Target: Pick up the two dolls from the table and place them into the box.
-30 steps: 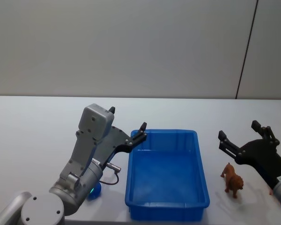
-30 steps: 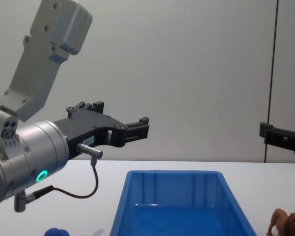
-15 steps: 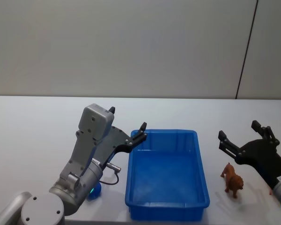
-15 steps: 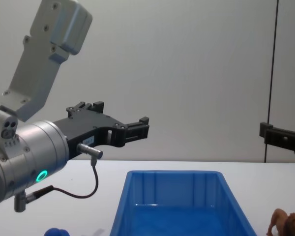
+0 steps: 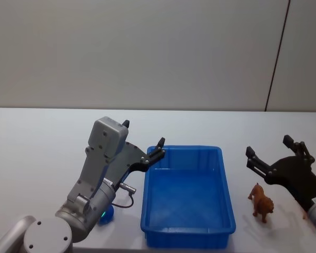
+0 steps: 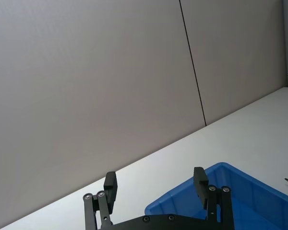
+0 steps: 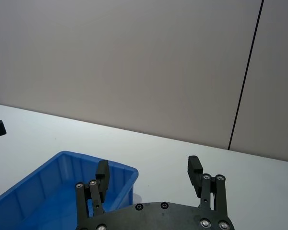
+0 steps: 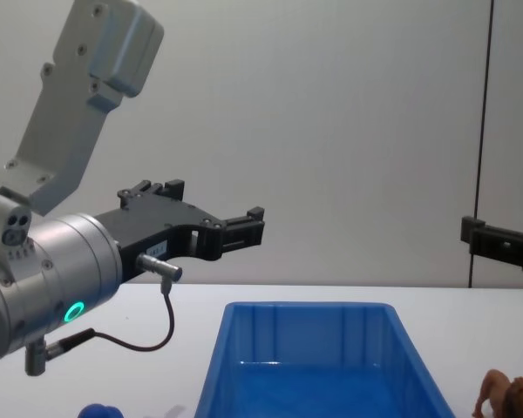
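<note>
The blue box (image 5: 185,230) stands empty on the white table (image 5: 42,142), between my two arms. A brown four-legged animal doll (image 5: 261,201) stands on the table just right of the box, also seen low in the chest view (image 8: 506,396). The blue fuzzy doll (image 5: 106,216) lies left of the box, partly hidden under my left arm; its top shows in the chest view (image 8: 100,411). My left gripper (image 5: 142,136) hangs open above the box's far left corner. My right gripper (image 5: 272,149) is open in the air, above and slightly behind the brown doll.
A plain grey wall with a dark vertical seam (image 5: 276,58) rises behind the table. The table's front edge lies close to the box's near wall. Open tabletop stretches behind the box and far to the left.
</note>
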